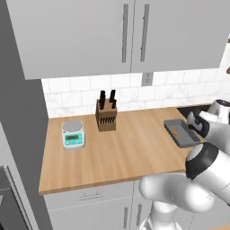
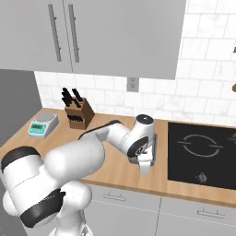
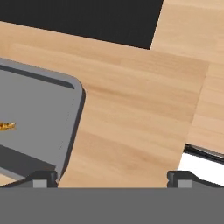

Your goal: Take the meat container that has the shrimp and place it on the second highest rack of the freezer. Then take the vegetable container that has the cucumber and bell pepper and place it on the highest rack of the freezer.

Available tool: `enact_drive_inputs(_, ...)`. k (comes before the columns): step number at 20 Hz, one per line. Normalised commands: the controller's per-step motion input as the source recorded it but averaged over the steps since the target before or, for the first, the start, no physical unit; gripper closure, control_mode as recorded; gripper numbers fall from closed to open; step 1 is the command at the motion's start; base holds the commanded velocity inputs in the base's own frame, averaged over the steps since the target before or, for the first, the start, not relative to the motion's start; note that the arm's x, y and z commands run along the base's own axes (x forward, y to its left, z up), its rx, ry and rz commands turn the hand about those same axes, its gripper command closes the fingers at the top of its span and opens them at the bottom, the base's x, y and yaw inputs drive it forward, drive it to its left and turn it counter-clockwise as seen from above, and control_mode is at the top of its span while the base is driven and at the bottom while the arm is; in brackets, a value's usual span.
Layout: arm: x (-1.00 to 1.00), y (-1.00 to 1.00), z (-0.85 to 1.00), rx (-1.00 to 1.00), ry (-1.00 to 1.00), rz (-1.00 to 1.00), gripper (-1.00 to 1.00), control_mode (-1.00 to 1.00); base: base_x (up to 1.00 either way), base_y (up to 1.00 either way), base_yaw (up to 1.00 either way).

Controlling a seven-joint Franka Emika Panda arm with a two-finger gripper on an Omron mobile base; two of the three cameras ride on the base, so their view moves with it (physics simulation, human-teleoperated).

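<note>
The dark-grey meat tray [image 1: 182, 133] lies on the wooden counter by the stove, with a small orange shrimp [image 1: 175, 131] in it. In the hand view the tray [image 3: 35, 113] takes up the left side, and the shrimp [image 3: 6, 126] shows at the frame's edge. My gripper [image 3: 111, 178] is open just above the tray's rounded corner: one fingertip [image 3: 43, 177] is over the tray's rim, the other over bare wood. From the right base the gripper [image 2: 144, 166] points down beside the tray [image 2: 155, 145]. The racks, cucumber and bell pepper are out of view.
A knife block [image 1: 106, 116] and a small kitchen scale [image 1: 73, 134] stand further left on the counter [image 1: 126, 152]. The black cooktop [image 2: 203, 152] lies right of the tray. Wall cabinets [image 1: 126, 31] hang above. A tall grey cabinet side [image 1: 20, 134] closes the counter's left end.
</note>
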Motion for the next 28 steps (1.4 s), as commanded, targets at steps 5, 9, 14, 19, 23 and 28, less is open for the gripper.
enact_drive_inputs(5, 0.36, 0.04, -0.25, 0.0, 0.0, 0.0, -1.0, -1.0, 0.0, 0.0, 0.0)
enact_drive_inputs(9, 0.29, 0.0, -0.25, 0.0, 0.0, 0.0, -1.0, -1.0, 0.0, 0.0, 0.0)
enact_drive_inputs(14, 0.24, 0.0, -0.29, 0.0, 0.0, 0.01, -1.0, -1.0, 0.0, 0.0, 0.0)
enact_drive_inputs(19, 0.19, 0.0, -0.24, 0.0, 0.0, 0.02, -1.0, -1.0, 0.0, 0.0, 0.0)
enact_drive_inputs(23, 0.17, 0.0, -0.19, 0.0, 0.0, 0.02, -1.0, -1.0, 0.0, 0.0, 0.0)
enact_drive_inputs(28, 0.16, 0.0, -0.16, 0.0, 0.0, 0.03, -1.0, -1.0, 0.0, 0.0, 0.0)
